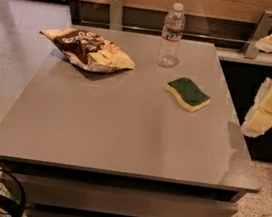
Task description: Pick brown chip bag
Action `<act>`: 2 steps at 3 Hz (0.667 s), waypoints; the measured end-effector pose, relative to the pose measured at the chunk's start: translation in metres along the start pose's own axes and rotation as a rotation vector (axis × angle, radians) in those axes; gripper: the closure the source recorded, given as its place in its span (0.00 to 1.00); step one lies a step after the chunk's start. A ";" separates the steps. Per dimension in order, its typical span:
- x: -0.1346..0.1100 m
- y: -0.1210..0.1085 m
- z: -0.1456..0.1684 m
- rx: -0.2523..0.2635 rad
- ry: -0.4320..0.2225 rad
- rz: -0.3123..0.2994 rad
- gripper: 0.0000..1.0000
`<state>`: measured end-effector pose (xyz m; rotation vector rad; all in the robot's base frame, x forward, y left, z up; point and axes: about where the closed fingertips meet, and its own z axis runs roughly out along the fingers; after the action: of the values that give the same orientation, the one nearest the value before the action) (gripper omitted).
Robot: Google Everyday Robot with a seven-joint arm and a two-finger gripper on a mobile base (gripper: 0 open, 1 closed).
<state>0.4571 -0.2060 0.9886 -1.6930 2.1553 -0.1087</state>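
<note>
The brown chip bag (86,49) lies untouched at the table's (121,139) upper left, well apart from the sponge (188,93) and bottle (171,35). The gripper (271,105) hangs at the frame's right edge (wide or narrow, I cannot tell). The reach looks not yet begun, and the next move calls for crossing leftward to the bag.

The room is evenly and moderately lit. At 11 o'clock a bright patch is washed out to near white. The table (122,134) top has a soft sheen without hard glare. The brown chip bag (86,49) casts a short dark shadow under its near edge. At 3 o'clock the gripper (269,108), off the table's right side, looks overexposed, cream-yellow. A faint mottled shadow lies on the table edge below it.
</note>
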 end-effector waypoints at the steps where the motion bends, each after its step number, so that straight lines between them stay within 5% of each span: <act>1: -0.035 -0.027 0.020 0.031 -0.108 -0.006 0.00; 2: -0.083 -0.044 0.041 0.073 -0.264 0.016 0.00</act>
<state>0.5272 -0.1319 0.9857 -1.5538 1.9454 0.0387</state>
